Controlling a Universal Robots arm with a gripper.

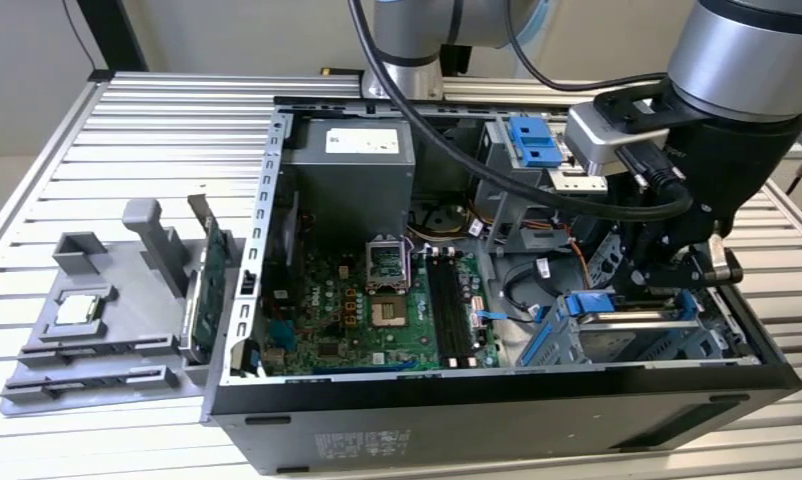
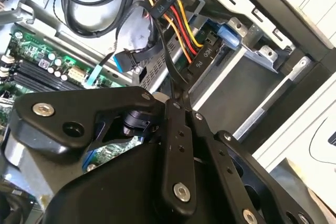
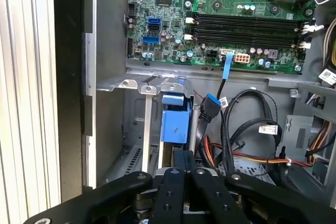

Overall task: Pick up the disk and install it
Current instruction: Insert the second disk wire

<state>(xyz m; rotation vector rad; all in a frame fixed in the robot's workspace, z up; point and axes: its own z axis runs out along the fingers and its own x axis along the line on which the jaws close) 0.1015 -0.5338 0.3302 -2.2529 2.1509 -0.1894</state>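
Currently logged, item by item, from my remote station:

1. Gripper (image 1: 671,283). It is down inside the open computer case (image 1: 508,400), over the drive cage at the exterior view's lower right. In both wrist views the fingers are drawn together until the tips meet (image 3: 184,154) (image 2: 177,97). I see nothing held between them, and I cannot tell whether they nip an edge below. I judge that closed tips suit pressing more than carrying.

2. Disk (image 1: 601,305). It stands on edge in the cage slot just under the fingertips, with its blue carrier rail facing up (image 3: 174,121). I judge it lies this way because the slot takes it edgewise. I cannot confirm how far it is seated.

3. Cable bundle (image 3: 252,124). It is looped beside the cage, near the disk but not across the slot.

4. Motherboard (image 1: 361,310). It lies flat on the case floor, well apart from the gripper.

5. Grey parts tray (image 1: 134,330). It sits outside the case on the slatted table (image 1: 54,150) and carries a small square chip (image 1: 81,308), parked clear of the work.
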